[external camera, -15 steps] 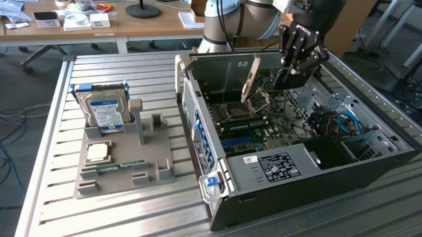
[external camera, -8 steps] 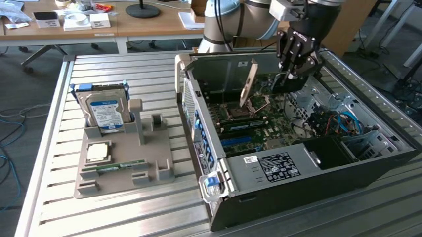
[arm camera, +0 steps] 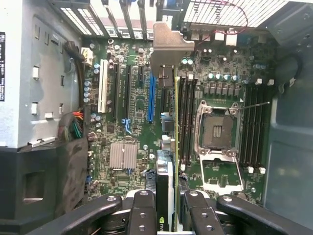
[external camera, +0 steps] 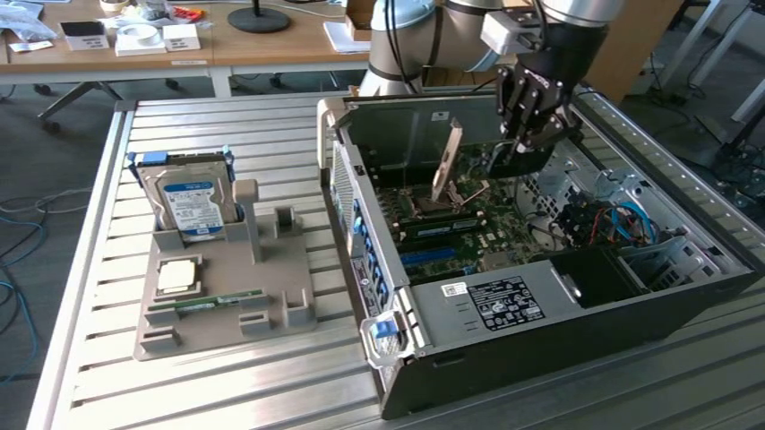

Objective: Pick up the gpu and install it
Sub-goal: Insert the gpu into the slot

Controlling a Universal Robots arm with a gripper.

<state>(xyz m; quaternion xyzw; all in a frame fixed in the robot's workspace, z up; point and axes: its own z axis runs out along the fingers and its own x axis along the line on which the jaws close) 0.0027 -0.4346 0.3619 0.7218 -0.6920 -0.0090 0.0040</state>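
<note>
One arm reaches down into the open computer case (external camera: 526,358), which lies on its side on the slatted metal table (external camera: 239,385) and takes up the half toward the exterior view's right edge; the claw (external camera: 528,148) is inside the case, over the motherboard (external camera: 478,237); it is closed on the gpu (external camera: 517,164), a dark card pinched between its fingers.

From the wrist view the claw (arm camera: 168,203) has black fingers (arm camera: 143,208) on either side of the gpu (arm camera: 165,169), which is seen edge-on and standing upright; its silvery bracket (arm camera: 170,46) sits at the end toward the case's slotted rear wall; the card runs between the blue slot (arm camera: 151,98) and the bank of dark memory slots (arm camera: 185,117); whether its lower edge touches the board I cannot tell. Beside those memory slots lies the open processor socket (arm camera: 215,129); a finned silver heatsink (arm camera: 122,155) sits on the other side of the card.

Near the table's edge at the exterior view's left, well apart from the claw, a grey holder (external camera: 269,305) carries three things: a hard drive (external camera: 192,202) with a blue-and-white label, standing upright; a square processor chip (external camera: 177,276) lying flat; a slim green memory stick (external camera: 215,300) just beside the chip.
</note>
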